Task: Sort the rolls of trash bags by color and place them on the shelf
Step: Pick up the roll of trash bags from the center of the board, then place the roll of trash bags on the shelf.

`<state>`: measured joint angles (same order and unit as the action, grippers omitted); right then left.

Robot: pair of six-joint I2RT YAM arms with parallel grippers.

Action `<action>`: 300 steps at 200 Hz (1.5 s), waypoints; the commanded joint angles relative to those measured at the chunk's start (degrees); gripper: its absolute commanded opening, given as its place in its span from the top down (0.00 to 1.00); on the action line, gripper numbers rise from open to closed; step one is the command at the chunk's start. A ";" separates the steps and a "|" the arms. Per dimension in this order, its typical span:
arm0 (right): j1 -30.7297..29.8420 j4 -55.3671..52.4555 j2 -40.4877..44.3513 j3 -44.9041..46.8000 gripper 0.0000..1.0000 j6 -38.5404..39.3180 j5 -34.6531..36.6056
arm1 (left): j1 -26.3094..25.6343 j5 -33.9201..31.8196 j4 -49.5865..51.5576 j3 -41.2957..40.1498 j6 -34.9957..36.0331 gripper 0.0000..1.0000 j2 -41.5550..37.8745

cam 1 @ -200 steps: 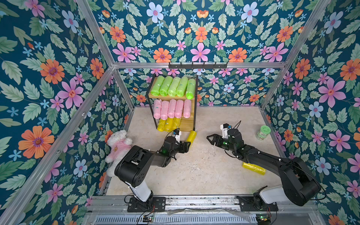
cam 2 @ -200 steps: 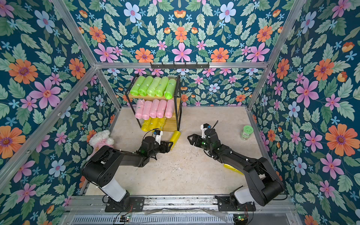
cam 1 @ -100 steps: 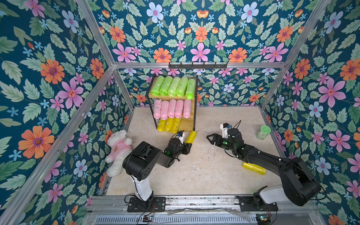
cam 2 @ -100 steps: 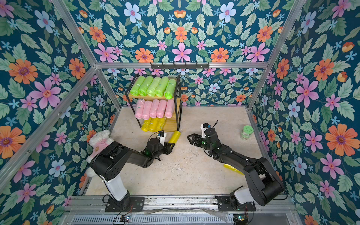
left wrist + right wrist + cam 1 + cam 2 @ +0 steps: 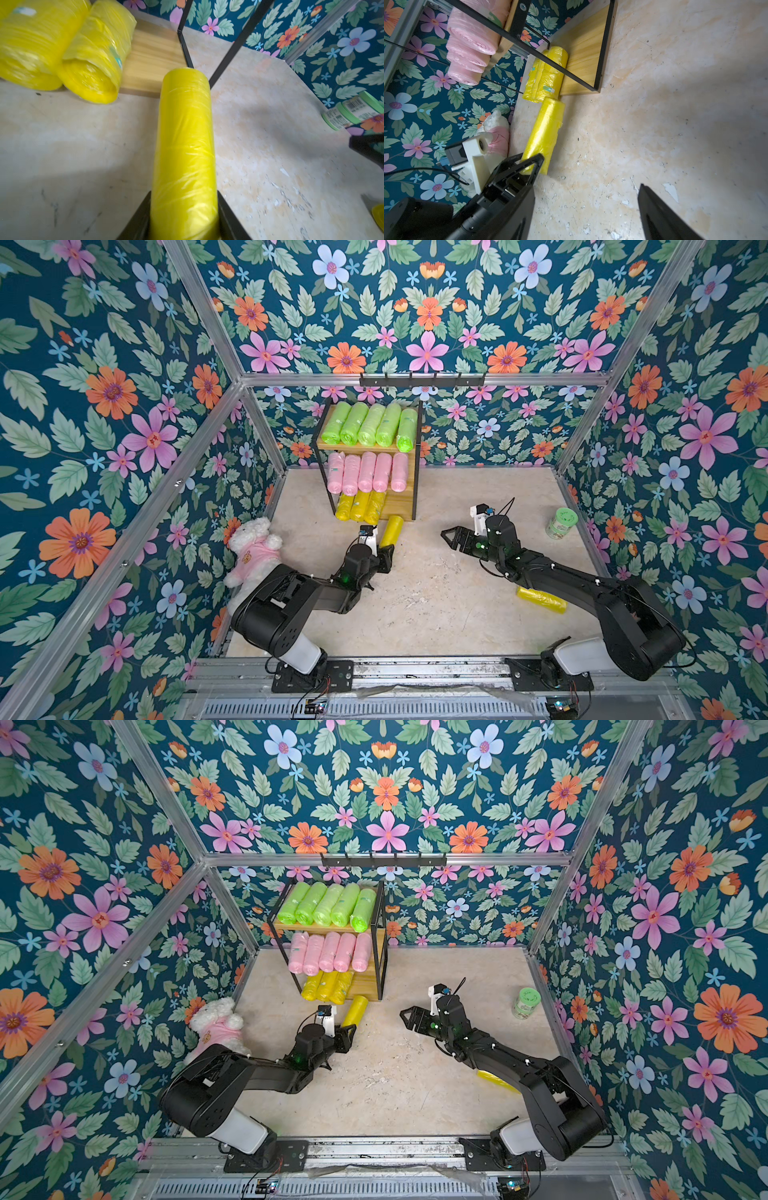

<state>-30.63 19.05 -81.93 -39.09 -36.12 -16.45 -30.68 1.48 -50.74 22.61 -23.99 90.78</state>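
Writing: the small jar with a green lid (image 5: 560, 523) has a white printed label. The left wrist view (image 5: 353, 113) shows a barcode and lines of print on it, too blurred to read. The teal stickers on the rolls are too small to make out.

Left gripper (image 5: 184, 199): jaws pressed against both sides of a yellow crinkly plastic roll (image 5: 185, 135), clamping its near end. The roll's far end sits just beside the front right corner of the lowest board of the three-tier wooden shelf in a black metal frame (image 5: 405, 506). I cannot tell whether the roll rests on the beige tabletop (image 5: 436, 593) or hangs just above it.

Right gripper (image 5: 587, 187): jaws wide apart with nothing between them, over bare tabletop and well apart from the shelf.

Shelf contents:
- Top tier: five lime green rolls (image 5: 370, 425).
- Middle tier: five pale pink rolls (image 5: 368, 472).
- Lowest board: three yellow shelved rolls (image 5: 360, 506) at its left, with the right part bare.

A loose yellow roll (image 5: 541, 599) lies on the tabletop beside the right arm.

Views:
- Both wrist views show the jaw contact.
- The right wrist view shows the clamped roll side-on (image 5: 544, 133), near the shelved yellow ends.
- Both top views show the green tier, which neither wrist view shows.
- In a top view the loose roll is mostly hidden under the arm (image 5: 496, 1081).
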 commanded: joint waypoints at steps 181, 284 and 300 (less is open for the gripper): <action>-0.13 1.30 1.87 1.21 0.17 -0.37 -0.59 | 0.35 -14.67 -0.71 25.08 -4.79 0.54 22.93; -0.09 1.02 1.42 0.69 0.18 -0.66 -0.87 | 0.44 -13.20 0.17 24.76 -9.59 0.36 22.09; -0.10 0.90 1.39 0.45 0.18 -0.57 -0.87 | 0.44 -12.69 -0.02 23.54 -10.97 0.33 20.79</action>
<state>-30.63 19.05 -80.36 -38.09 -36.36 -16.64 -30.35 -11.86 -49.28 47.31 -32.51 113.16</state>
